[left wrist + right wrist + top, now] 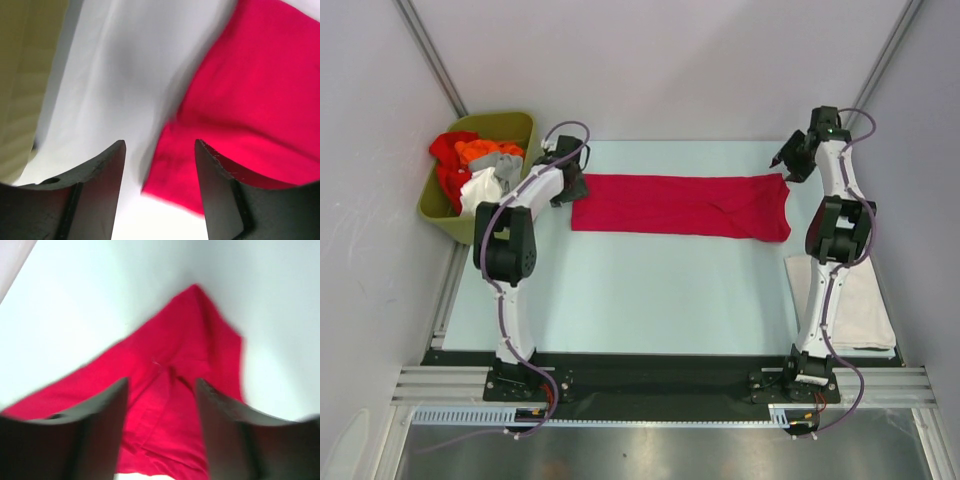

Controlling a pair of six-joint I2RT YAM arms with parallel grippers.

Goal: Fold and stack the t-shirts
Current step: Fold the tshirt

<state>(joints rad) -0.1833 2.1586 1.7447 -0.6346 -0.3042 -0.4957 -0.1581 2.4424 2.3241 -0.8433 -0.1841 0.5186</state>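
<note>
Left gripper (568, 188) sits at the 9 o'clock end of the crimson t-shirt (680, 205) on the top camera, and the right gripper (786, 160) is just off its 1 o'clock corner. That shirt lies flat as a long folded strip across the far half of the table (650, 300). An off-white t-shirt (865, 305) lies folded at about 4 o'clock, beside the right arm. At 10 o'clock the olive bin (510, 122) holds a heap of t-shirts (480, 165): red, orange, grey, white.

Left wrist cam: fingers (100, 185) are spread apart with nothing between them. The crimson t-shirt (250, 125) is at 2 o'clock and the olive bin (20, 75) at 9.

Right wrist cam: pretty blurry, but the right gripper (161, 382) looks released too, with the crimson t-shirt (185, 355) on the table underneath, not pinched as far as I can tell.
</note>
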